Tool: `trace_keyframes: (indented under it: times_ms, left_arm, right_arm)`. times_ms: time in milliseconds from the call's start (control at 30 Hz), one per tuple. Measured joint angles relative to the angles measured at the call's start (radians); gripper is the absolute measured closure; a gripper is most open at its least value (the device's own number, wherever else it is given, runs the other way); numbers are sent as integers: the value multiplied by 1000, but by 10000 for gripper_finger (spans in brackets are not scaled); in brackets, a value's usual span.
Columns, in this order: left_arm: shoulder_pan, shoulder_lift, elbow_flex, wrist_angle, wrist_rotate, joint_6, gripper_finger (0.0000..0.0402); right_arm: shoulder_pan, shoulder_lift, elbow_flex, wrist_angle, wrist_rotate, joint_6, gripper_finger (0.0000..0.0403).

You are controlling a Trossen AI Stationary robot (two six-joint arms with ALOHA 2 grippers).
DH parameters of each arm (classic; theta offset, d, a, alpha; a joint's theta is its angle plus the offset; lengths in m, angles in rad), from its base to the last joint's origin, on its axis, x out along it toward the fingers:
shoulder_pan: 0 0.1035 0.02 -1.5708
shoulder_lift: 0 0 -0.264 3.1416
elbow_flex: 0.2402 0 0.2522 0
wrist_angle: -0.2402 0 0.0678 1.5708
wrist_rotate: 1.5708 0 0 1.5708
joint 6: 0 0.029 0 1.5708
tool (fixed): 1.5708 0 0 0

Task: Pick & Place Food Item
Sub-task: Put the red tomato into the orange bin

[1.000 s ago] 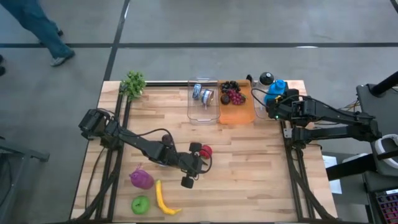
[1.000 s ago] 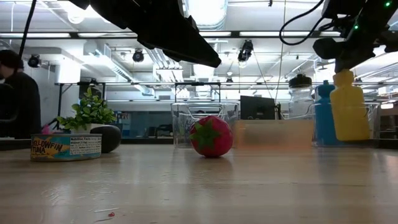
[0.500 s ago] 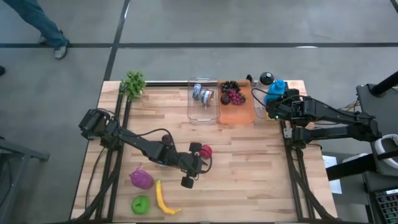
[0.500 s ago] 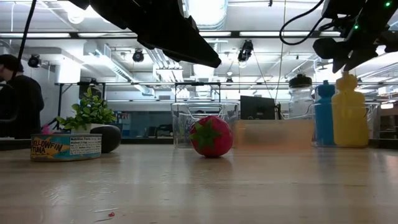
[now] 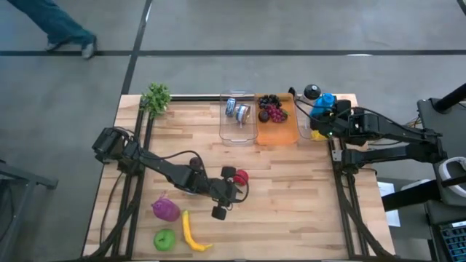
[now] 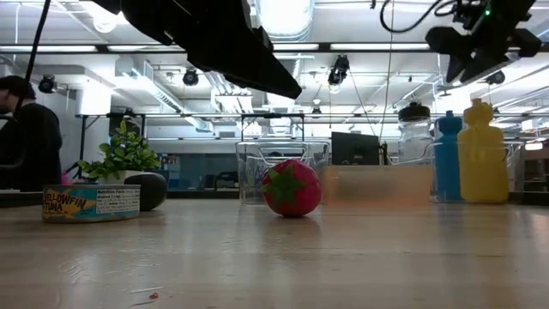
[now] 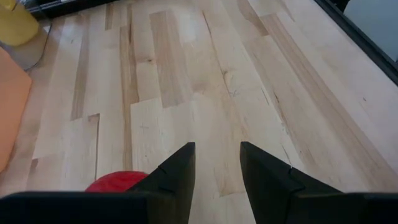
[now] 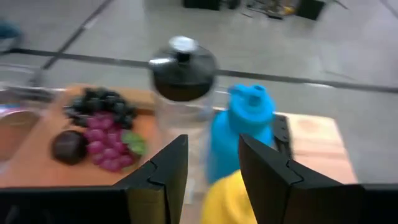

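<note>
At the near left corner of the tabletop [image 5: 291, 211] lie a green apple [image 5: 164, 239] and a yellow banana [image 5: 191, 233], with a purple onion-shaped toy [image 5: 165, 209] just beyond them. A tuna can [image 6: 91, 203] stands at the left in the low view.

The left gripper [image 5: 227, 191] sits low over the middle of the tabletop, jaws parted a narrow gap and holding nothing — bare wood shows between them in its wrist view. The red strawberry [image 5: 242, 176] rests on the wood just beside those jaws, apart from them, near the tabletop's centre.

Toward the far edge stand a clear bin [image 5: 238, 118] holding two metal cans [image 5: 237, 109] and, touching it, an orange tray [image 5: 276, 125] with dark grapes [image 5: 273, 109]. A small green plant [image 5: 156, 97] stands at the far left corner.

At the far right corner a clear bottle with a black lid [image 5: 312, 92], a blue bottle [image 5: 323, 102] and a yellow bottle [image 6: 483, 151] stand close together. The right gripper [image 5: 325, 125] hovers above the yellow bottle — jaws parted narrowly, clear of its cap, gripping nothing.

Beyond the tabletop, a person [image 6: 27, 137] shows at the room's left side.
</note>
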State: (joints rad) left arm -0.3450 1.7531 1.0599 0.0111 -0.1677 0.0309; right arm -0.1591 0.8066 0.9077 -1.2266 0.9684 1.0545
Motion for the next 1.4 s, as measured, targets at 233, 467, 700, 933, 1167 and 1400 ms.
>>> trace_keyframes:
  times_ms: [233, 467, 700, 933, 1167, 1400]
  left_arm:
    - [13, 0, 0, -81, -27, -49, 274]
    - [27, 0, 0, -222, -104, -168, 273]
    - [31, -2, -7, -279, -134, -251, 274]
    - [37, -2, -43, -262, -159, -303, 274]
    - [53, 10, -74, -207, -184, -328, 274]
    - [59, 27, -74, -130, -210, -322, 275]
  right_arm:
    - [171, 32, -42, 190, -2, -128, 288]
    - [395, 125, -67, 413, -9, -259, 301]
    - [536, 251, -67, 536, -56, -362, 312]
    - [550, 390, -67, 554, -155, -352, 322]
    - [549, 474, -46, 594, -208, -417, 334]
    - [549, 482, -45, 616, -210, -450, 332]
